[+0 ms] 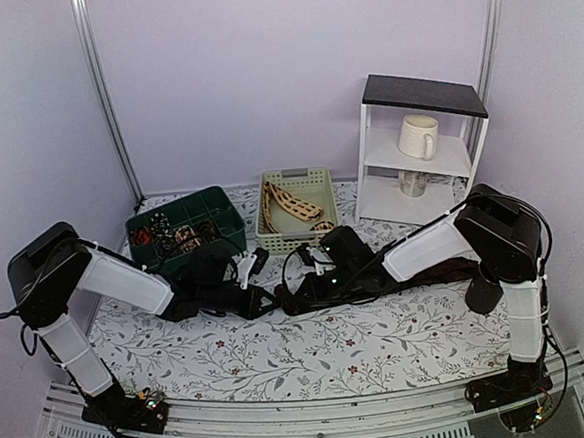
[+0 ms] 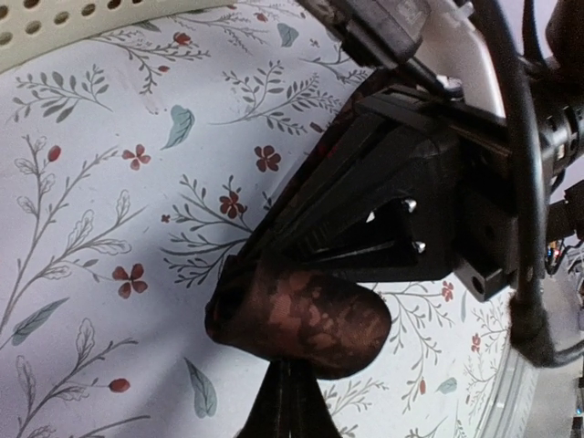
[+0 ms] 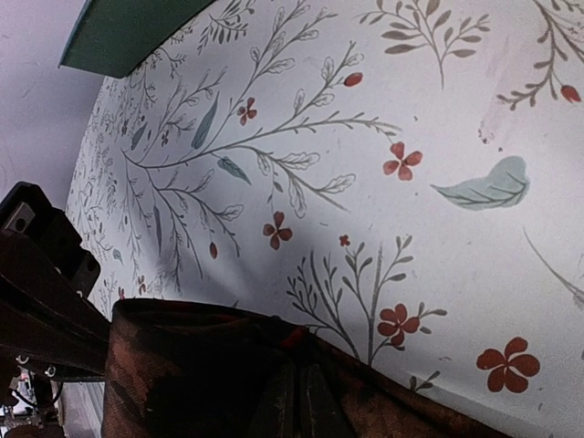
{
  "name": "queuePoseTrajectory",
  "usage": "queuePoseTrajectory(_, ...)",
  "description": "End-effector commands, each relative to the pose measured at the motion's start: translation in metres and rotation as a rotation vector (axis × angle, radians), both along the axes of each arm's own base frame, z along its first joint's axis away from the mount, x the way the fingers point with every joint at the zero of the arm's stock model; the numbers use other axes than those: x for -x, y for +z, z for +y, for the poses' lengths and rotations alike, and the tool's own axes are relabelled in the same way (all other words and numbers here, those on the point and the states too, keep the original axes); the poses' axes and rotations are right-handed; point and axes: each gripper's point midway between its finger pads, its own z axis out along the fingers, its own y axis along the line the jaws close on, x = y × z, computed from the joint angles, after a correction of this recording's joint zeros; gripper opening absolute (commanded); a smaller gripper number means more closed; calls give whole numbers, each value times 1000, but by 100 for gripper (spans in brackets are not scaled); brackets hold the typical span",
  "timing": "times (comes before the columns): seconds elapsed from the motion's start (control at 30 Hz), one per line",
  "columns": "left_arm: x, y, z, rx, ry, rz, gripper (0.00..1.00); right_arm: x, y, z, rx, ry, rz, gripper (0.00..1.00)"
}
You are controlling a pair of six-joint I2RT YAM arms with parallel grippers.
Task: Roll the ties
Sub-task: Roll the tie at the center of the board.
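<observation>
Nearest you, in the left wrist view, your left hand (image 2: 286, 397) is clenched at the bottom centre of the frame on the dark tie (image 2: 306, 319). The tie's end is wound into a short, fat roll lying across the fingertips. In the right wrist view your right hand (image 3: 297, 392) is clamped on the same tie, also at the bottom centre, with brown cloth spreading left and right of its fingers.

In the top view the two hands meet tip to tip at mid frame, low over the flowered worktop (image 1: 311, 353), with the tie held between them. You cannot tell from these views whether the roll touches the worktop.

Behind the hands, left of centre, the green bin (image 1: 211, 207) holds several coiled ties (image 1: 178, 234). Just right of it the basket (image 1: 323, 192) holds the beige tie (image 1: 289, 204), lying loose and unrolled. At the upper right stands the white shelf (image 1: 424, 94). A cream mug (image 1: 419, 136) sits on its middle board and a second mug (image 1: 413, 181) on the board below.
</observation>
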Motion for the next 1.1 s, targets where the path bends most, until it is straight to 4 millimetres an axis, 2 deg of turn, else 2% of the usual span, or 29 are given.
queuePoseTrajectory(0.0,-3,12,-15,37,-34,-39,0,7,12,-6,-31,-11,11,2)
queuePoseTrajectory(0.13,-4,13,-18,36,-40,-39,0,8,12,-4,-53,-25,36,2)
queuePoseTrajectory(0.37,-1,15,-31,48,-78,-39,0,8,7,-14,-45,-58,28,1)
queuePoseTrajectory(0.83,3,17,-45,55,-137,-45,0,6,27,-24,-130,-107,-14,1)
queuePoseTrajectory(1.07,5,16,-48,41,-167,-53,0,5,29,-34,-118,-165,34,0)
